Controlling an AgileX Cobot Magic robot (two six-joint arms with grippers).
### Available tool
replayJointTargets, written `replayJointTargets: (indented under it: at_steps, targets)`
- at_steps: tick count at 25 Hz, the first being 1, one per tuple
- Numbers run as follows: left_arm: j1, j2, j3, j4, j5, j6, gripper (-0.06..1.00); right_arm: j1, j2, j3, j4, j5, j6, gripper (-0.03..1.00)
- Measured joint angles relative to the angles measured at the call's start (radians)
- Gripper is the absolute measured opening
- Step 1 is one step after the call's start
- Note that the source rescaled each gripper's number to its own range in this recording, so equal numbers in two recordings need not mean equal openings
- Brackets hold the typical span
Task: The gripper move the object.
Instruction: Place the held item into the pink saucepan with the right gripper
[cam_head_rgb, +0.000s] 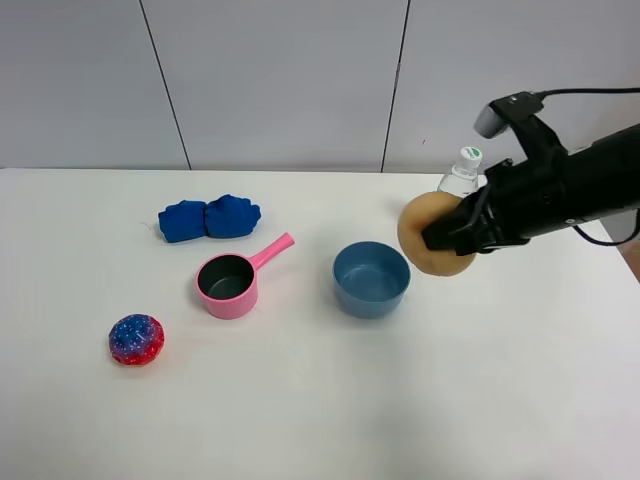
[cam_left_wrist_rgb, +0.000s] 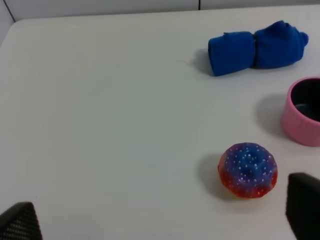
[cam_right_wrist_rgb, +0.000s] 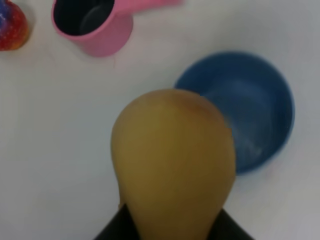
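My right gripper (cam_head_rgb: 450, 235) is shut on the tan-orange peach-like ball (cam_head_rgb: 428, 240) and holds it in the air, just right of the blue bowl (cam_head_rgb: 371, 279). In the right wrist view the ball (cam_right_wrist_rgb: 172, 155) fills the middle, squeezed between the jaws, with the blue bowl (cam_right_wrist_rgb: 250, 110) beside and below it. My left gripper (cam_left_wrist_rgb: 160, 220) is open and empty; only its two dark fingertips (cam_left_wrist_rgb: 20, 222) show at the frame corners. It does not show in the high view.
A red-and-blue speckled ball (cam_head_rgb: 136, 339) lies at the front left, also in the left wrist view (cam_left_wrist_rgb: 248, 170). A pink saucepan (cam_head_rgb: 231, 283), a blue cloth (cam_head_rgb: 208, 218) and a plastic bottle (cam_head_rgb: 462, 173) behind the right arm stand on the white table (cam_head_rgb: 300, 420).
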Motion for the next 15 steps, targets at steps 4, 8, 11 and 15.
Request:
replayJointTargets:
  at_steps: [4,8,11,15]
  targets:
    - [0.000,0.000,0.000,0.000,0.000,0.000,1.00,0.133,0.000,0.001,-0.019,-0.242,-0.004,0.01]
    - [0.000,0.000,0.000,0.000,0.000,0.000,1.00,0.197,0.021,0.001,-0.025,-0.353,-0.004,0.00]
    - [0.000,0.000,0.000,0.000,0.000,0.000,1.00,0.202,0.079,0.001,-0.022,-0.364,-0.007,0.00]
    - [0.000,0.000,0.000,0.000,0.000,0.000,1.00,0.231,0.175,0.001,-0.006,-0.375,-0.007,0.00]
